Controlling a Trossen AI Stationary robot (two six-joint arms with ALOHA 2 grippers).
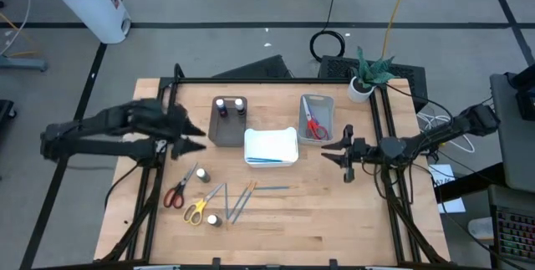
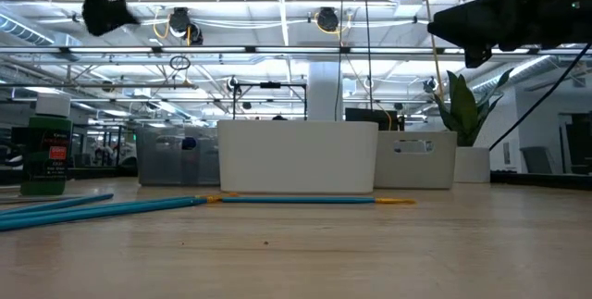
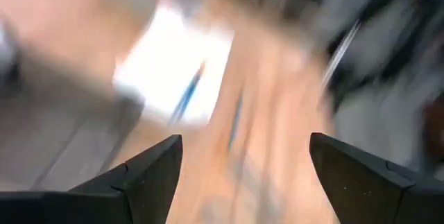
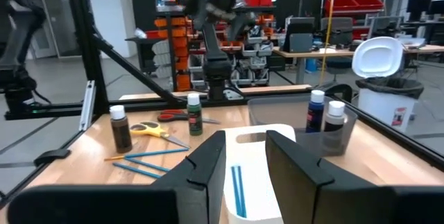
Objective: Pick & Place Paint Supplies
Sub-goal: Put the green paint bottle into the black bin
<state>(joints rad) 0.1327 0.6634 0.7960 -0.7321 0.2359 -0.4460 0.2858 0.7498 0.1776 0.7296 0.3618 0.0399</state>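
Scene: A pale wooden table holds three trays and a scatter of paint supplies.
Left gripper: Raised beside the grey tray, fingers spread wide, holding nothing.
Right gripper: Hanging near the white tray, fingers narrowly parted, nothing visibly between them.
Sorted so far: Two capped bottles stand in the grey tray; red scissors lie in the far tray; blue brushes rest in the white one.
Left to move: Red-handled scissors, yellow-handled scissors, thin brushes and small bottles lie loose on the near wood.
Handling: Brushes look light, stiff and prone to roll; best pinched mid-shaft. Bottles appear rigid and smooth, likely gripped across the body below the cap. Scissors probably lift best at the pivot.
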